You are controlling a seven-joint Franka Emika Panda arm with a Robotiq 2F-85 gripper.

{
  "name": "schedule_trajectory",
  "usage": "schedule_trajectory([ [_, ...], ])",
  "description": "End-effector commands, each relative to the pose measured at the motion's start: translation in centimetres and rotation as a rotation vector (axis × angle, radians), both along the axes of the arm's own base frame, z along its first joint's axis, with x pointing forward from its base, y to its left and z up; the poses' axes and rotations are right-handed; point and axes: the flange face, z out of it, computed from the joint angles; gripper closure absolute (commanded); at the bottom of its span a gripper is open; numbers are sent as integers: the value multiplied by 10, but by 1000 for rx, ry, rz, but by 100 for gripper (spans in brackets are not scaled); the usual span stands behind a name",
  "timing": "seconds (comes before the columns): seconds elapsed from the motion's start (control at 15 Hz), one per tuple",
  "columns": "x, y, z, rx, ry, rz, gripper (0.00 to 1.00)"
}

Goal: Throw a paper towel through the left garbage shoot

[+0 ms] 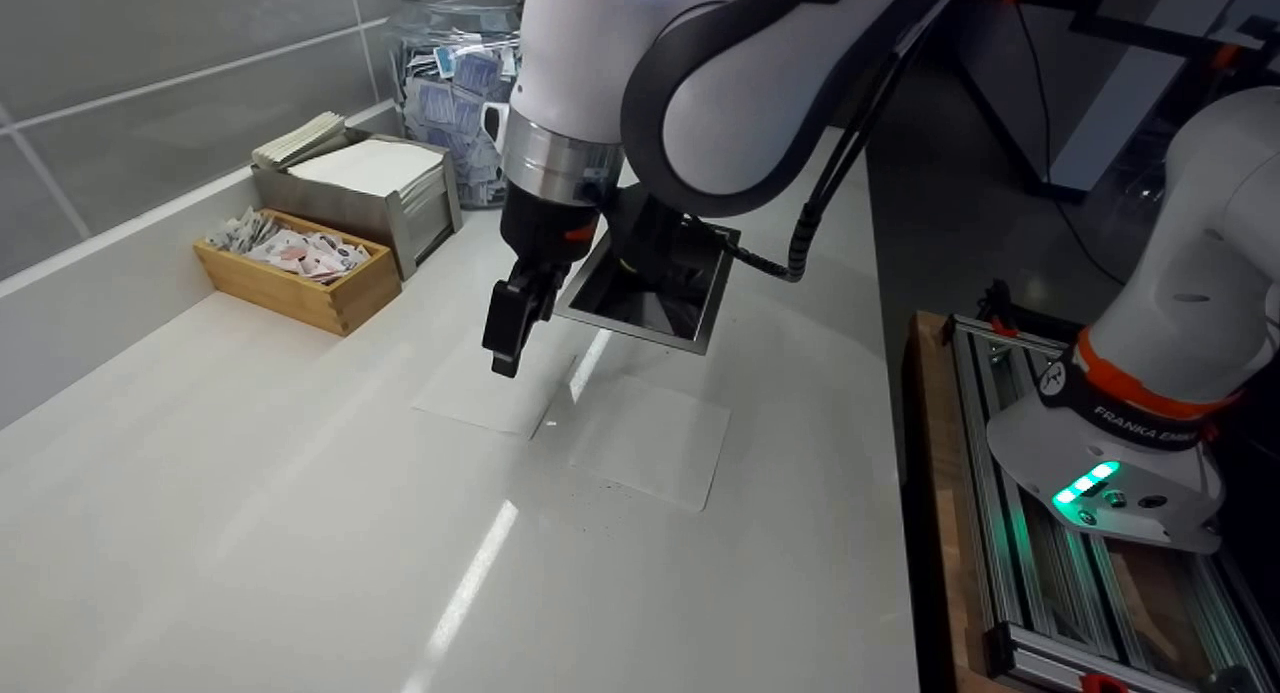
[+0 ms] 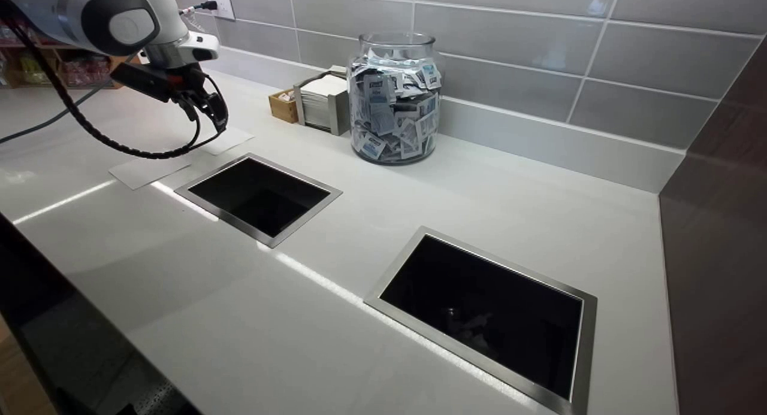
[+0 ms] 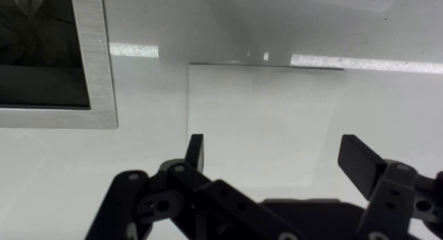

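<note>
Paper towel [image 3: 258,125] (nearer of the two, and the one wanted, I'd bet) lies squarish mid-frame in the wrist view, below the gripper [image 3: 272,146], its fingers [image 3: 360,165] wide apart.

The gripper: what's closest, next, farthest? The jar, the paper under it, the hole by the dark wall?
In an exterior view:
1. Paper sheet, under the gripper.
2. Glass jar, by the tiled wall.
3. Trash hole, beside the dark wall.

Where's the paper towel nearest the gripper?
In the wrist view, the paper towel lies near the centre, right of the metal-framed chute, with the open gripper over its lower part.
</note>
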Motion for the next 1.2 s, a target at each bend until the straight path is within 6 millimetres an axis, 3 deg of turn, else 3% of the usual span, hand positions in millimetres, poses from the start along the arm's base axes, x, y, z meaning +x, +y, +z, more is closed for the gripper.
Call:
schedule_trajectory([
  [0.0, 9, 14, -22, -24, 76, 9, 0],
  [0.33, 12, 20, -35, -63, 132, 8, 0],
  [0.4, 13, 21, -35, -70, 135, 11, 25],
  [0.47, 14, 21, -36, -81, 136, 12, 26],
  [1.0, 19, 23, -37, -119, 141, 11, 89],
  [1.13, 20, 23, -37, -121, 141, 11, 100],
])
